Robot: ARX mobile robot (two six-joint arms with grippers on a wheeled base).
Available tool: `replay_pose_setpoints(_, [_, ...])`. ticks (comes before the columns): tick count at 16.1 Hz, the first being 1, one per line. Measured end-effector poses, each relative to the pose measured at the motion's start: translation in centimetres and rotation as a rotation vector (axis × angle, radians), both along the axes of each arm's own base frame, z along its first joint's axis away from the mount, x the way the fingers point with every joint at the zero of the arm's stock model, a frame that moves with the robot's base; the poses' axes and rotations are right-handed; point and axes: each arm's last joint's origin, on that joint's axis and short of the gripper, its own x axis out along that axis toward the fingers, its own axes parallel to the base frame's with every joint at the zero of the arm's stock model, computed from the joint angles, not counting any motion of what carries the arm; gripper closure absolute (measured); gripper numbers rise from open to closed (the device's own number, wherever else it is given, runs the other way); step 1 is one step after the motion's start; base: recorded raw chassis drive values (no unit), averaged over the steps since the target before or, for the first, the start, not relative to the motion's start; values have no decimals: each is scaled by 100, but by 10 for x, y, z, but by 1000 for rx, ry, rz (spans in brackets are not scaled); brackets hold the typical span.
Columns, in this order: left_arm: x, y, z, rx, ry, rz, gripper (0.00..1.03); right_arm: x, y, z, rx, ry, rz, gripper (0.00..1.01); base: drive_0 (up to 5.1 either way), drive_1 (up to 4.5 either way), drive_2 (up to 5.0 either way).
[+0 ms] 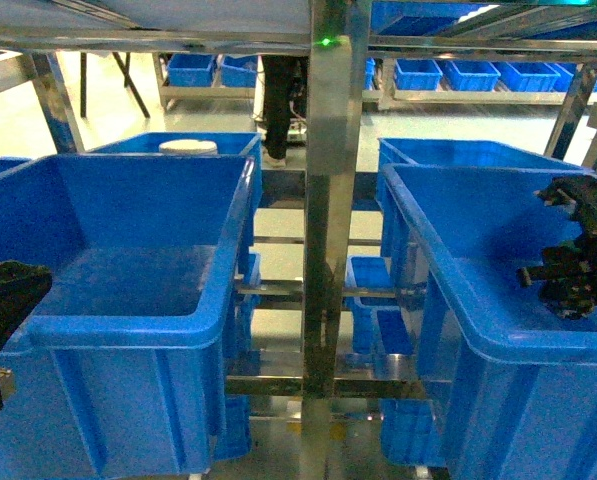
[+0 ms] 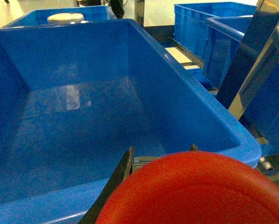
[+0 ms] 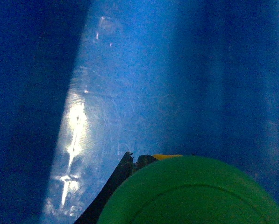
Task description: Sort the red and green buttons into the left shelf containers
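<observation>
Red button (image 2: 195, 189) above blue bin (image 2: 186, 93)

A metal upright (image 1: 328, 200) of the shelf stands in the middle, with one large bin (image 1: 128, 300) to its left and another large bin (image 1: 498, 300) to its right. Behind the left bin sits a second bin (image 1: 178, 145) with a round lid-like object (image 1: 188, 146) in it; behind the right bin stands a further bin (image 1: 458, 152). Smaller trays (image 1: 373, 290) lie lower down between the two front bins, behind the upright. The left gripper (image 1: 3, 300) sits at the left bin's near left edge, a button (image 2: 200, 191) in its fingers over the near rim. The right gripper (image 1: 578, 250) is over the right bin, holding another button (image 3: 190, 193) above its interior. More trays (image 1: 458, 75) line a far shelf.
</observation>
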Motion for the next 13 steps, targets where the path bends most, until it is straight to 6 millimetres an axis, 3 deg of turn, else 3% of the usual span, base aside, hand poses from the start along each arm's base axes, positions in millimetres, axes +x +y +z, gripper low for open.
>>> replay_pose_setpoints(2, [0, 0, 0, 0, 0, 0, 77, 24, -4, -13, -10, 96, -12, 75, 0, 0, 0])
replay_pose_setpoints(3, [0, 0, 0, 0, 0, 0, 77, 25, -7, -15, -9, 100, -18, 75, 0, 0, 0])
replay_pose_setpoints(4, [0, 0, 0, 0, 0, 0, 77, 26, -9, -14, -8, 92, -23, 68, 0, 0, 0])
replay_pose_setpoints(7, [0, 0, 0, 0, 0, 0, 77, 22, -13, -13, -18, 10, -36, 39, 0, 0, 0])
replay_pose_setpoints(9, [0, 0, 0, 0, 0, 0, 77, 9, -13, -9, -54, -105, -26, 6, 0, 0, 0])
replay_pose_setpoints(10, [0, 0, 0, 0, 0, 0, 77, 5, -12, -3, -58, -165, -29, 1, 0, 0, 0])
replay_pose_setpoints(13, [0, 0, 0, 0, 0, 0, 77, -27, -11, 27, -78, -378, -24, 3, 0, 0, 0])
